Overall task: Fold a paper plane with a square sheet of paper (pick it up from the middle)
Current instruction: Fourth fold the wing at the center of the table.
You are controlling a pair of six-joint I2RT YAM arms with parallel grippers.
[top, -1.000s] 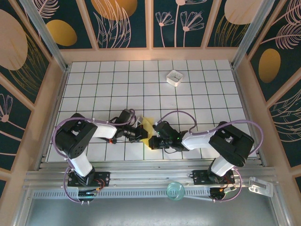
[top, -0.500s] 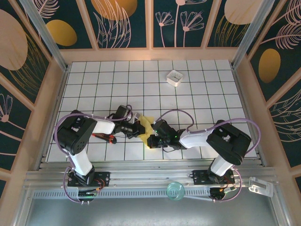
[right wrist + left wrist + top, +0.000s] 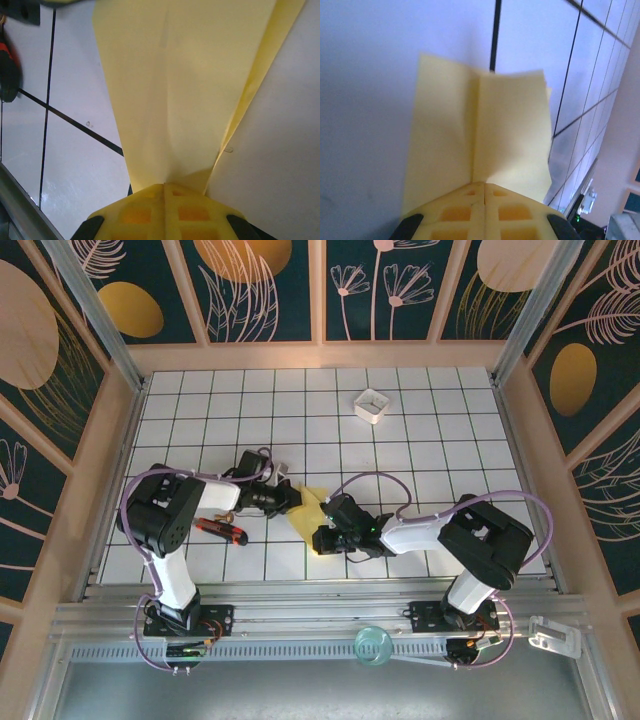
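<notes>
The left pincer [image 3: 287, 501] is now sitting further up and to the left than a second ago. It is drawing its end of the paper [image 3: 308, 512] along and leaving a red-and-black tool [image 3: 218, 529] uncovered on the tiles beside its arm. The right pincer [image 3: 322, 538] is sitting in much the same place as before.

Both pincers are staying fully closed, and each is pinching the yellow paper. In the left wrist view the jaws are pressing together on a fold, with two flaps spreading away from them on either side of a centre crease. In the right wrist view the paper is narrowing down into the closed jaws, with a doubled edge running along its right side.

The paper is stretching between the two pincers over the near middle of the table [image 3: 420, 455]; whether it is touching the tiles I cannot tell. A white box [image 3: 371, 405] is sitting well apart, toward the far side.
</notes>
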